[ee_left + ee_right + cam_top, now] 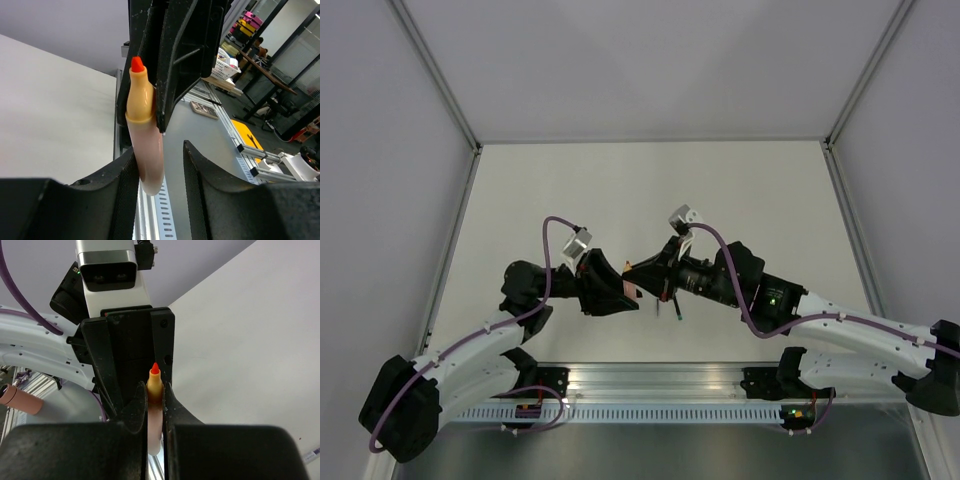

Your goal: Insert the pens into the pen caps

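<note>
**Orange-tipped pen, held between two grippers above the table**

- **Item:** one pen (pixel 144 135) with a pale pink barrel, a yellow collar and a bare orange tip. It has no cap on.
- **Location:** held clear of the table (pixel 720 180), midway between the two arms and just beyond their bases.
- **Right gripper** (pixel 154 390): clamped tight on the barrel just behind the collar. This is the only firm hold.
- **Left gripper** (pixel 159 160): jaws part open, straddling the rear end of the barrel. One finger (pixel 120 190) appears to sit against the barrel and the other stands off with a visible gap. Nothing is gripped.
- **Orientation:** the grippers face each other and the pen's long axis runs across that line. From overhead, the tip points toward the far side of the table and the rear end toward the bases.
- **Nearer arm:** both are at the pen. The left sits around the free rear end, so taking over there probably needs only a squeeze square to the barrel.
- **Also present:** a dark pen (pixel 675 313) with a green end, just on the near side of the right gripper.
- **Caps:** none can be made out.
</note>
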Robot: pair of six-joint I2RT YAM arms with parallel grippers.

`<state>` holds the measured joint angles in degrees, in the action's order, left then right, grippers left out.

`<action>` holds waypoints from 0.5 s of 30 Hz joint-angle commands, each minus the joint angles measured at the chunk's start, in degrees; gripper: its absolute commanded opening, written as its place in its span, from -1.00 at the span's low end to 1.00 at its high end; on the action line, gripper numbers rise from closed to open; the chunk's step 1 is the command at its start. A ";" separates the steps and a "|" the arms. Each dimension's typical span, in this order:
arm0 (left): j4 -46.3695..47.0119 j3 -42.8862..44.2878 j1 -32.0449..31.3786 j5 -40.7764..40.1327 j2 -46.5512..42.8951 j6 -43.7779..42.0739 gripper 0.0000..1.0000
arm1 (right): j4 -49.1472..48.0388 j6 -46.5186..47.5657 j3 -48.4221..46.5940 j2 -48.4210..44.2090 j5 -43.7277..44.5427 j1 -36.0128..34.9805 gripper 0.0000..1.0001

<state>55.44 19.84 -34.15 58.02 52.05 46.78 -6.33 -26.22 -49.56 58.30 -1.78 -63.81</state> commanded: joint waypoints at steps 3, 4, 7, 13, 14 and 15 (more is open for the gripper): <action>3.45 0.03 -0.65 2.01 -0.11 0.76 -0.17 | -4.39 0.64 -0.71 1.90 -2.08 -0.09 -1.00; 3.19 -0.06 -0.57 2.01 -0.37 0.68 -0.19 | -4.66 0.90 -0.71 2.16 -2.26 -0.09 -1.00; 2.30 0.12 -1.00 2.45 -0.29 0.24 -0.29 | -5.01 1.52 -1.06 3.04 -2.61 -0.09 -1.00; 2.39 0.12 -1.79 3.06 0.42 0.59 -0.61 | -4.40 1.87 -1.33 2.78 -2.44 -0.09 -1.00; 2.39 0.12 -1.80 2.98 0.42 0.68 -0.76 | -4.22 1.87 -1.33 2.78 -2.61 -0.09 -1.00; 2.39 0.12 -1.80 2.45 0.33 1.20 -0.95 | -3.96 1.78 -1.42 3.04 -2.96 -0.09 -1.00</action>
<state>55.18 19.84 -34.94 58.67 52.77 47.40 -9.30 -25.61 -49.58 60.97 -5.63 -64.14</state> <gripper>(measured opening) 0.243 0.066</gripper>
